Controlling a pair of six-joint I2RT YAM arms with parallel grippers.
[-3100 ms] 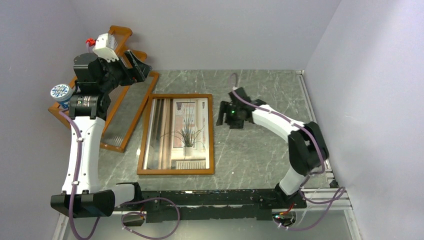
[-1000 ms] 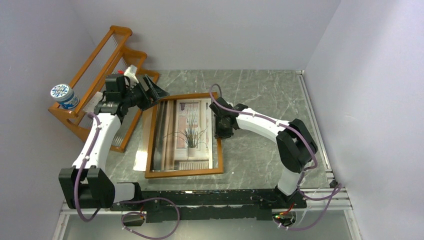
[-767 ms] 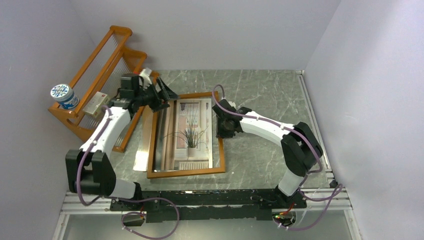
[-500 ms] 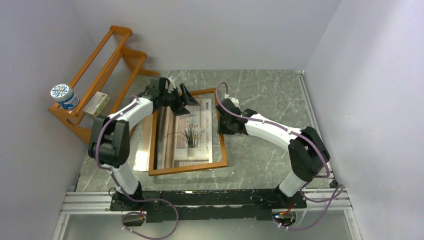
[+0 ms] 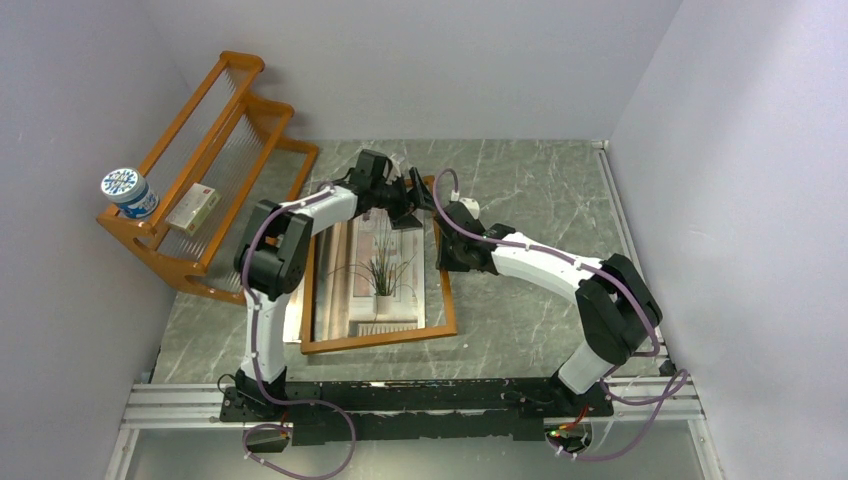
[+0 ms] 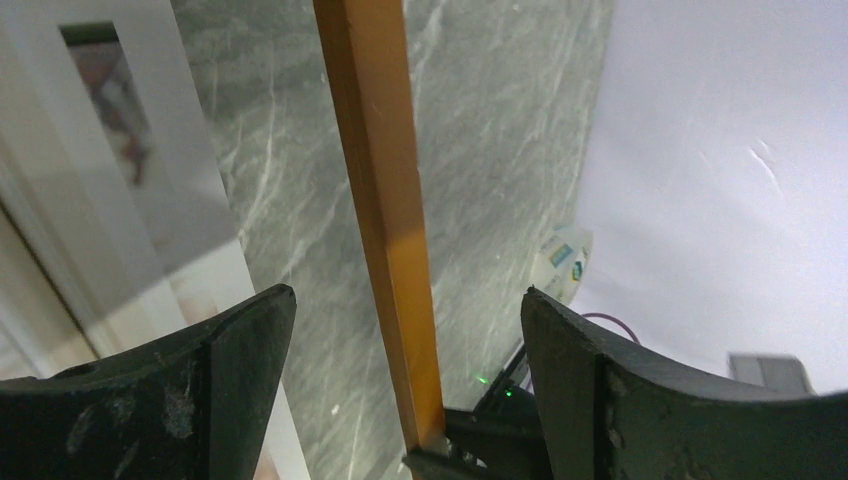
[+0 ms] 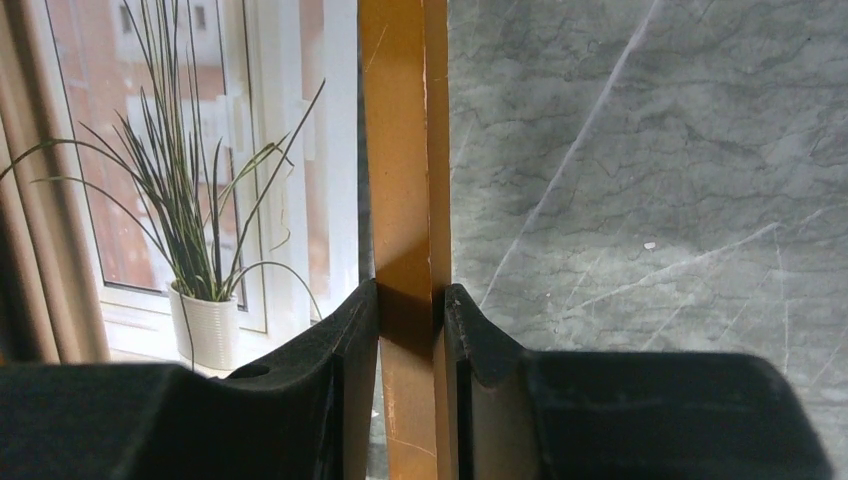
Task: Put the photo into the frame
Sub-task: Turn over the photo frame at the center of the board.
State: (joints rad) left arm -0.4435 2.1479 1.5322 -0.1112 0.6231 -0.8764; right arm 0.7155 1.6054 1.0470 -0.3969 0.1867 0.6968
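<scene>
In the middle of the desk (image 5: pixel 500 170), finds the frame (image 5: pixel 380 339) lying skewed, with the photo (image 5: pixel 378 270) inside its outline. Farther up, pinches the frame's right rail in the right gripper (image 5: pixel 446 256), nearly closed; confirms tight pad contact only through the right wrist view. At the frame's far corner, straddles the rail with the left gripper (image 5: pixel 408 203), spread wide, holding nothing, clearance plain only from the left wrist. Leaves bare marble toward the right edge; crowds the far left corner with a shelf rack (image 5: pixel 243 63).
</scene>
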